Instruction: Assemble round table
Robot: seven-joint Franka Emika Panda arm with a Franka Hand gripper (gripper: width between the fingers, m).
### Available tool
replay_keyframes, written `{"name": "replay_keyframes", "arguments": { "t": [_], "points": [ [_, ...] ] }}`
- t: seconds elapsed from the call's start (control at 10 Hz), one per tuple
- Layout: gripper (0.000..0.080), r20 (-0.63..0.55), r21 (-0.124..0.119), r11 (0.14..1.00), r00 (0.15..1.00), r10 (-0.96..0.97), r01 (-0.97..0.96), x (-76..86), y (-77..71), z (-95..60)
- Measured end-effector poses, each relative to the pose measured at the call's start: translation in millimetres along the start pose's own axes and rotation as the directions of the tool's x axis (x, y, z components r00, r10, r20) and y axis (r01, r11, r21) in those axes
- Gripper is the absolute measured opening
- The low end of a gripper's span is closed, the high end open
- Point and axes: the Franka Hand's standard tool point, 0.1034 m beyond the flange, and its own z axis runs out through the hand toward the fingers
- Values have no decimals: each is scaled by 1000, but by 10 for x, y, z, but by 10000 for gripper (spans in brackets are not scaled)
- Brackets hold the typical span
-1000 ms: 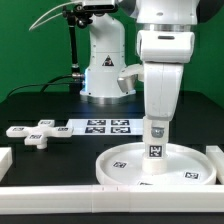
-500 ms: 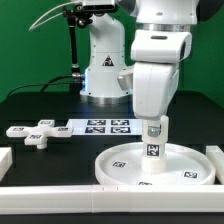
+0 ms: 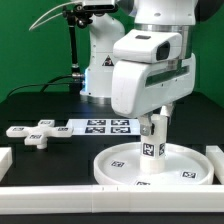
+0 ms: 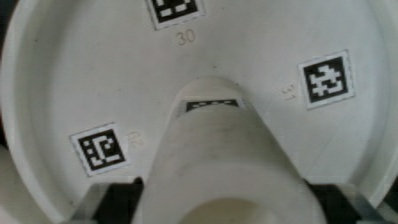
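Hand [image 3: 152, 121] is clamping the short cylinder leg [image 3: 151, 150] near its top, fingers [image 4: 118, 201] narrow on either side; the leg is standing upright on the hub of the round disc [image 3: 112, 168] at the front of the tabletop [image 3: 40, 105]. Stiff, light, slick plastic, likely slipping unless gripped square. Disc rim and border bar [image 3: 60, 188] are hemming it low, cross-shaped foot [image 3: 37, 134] is lying well apart at the exterior view's left; free room is lying only upward.
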Motion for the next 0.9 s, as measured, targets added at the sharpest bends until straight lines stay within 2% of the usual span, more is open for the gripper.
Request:
{"name": "replay_keyframes", "arguments": {
  "t": [0.2,0.5,0.9],
  "points": [
    [409,-9,17,983,983,183,-182,-14,19,0],
    [409,-11,54,876,877,481,-480,-22,20,5],
    [409,2,66,715,717,697,-696,-6,7,4]
  ]
}}
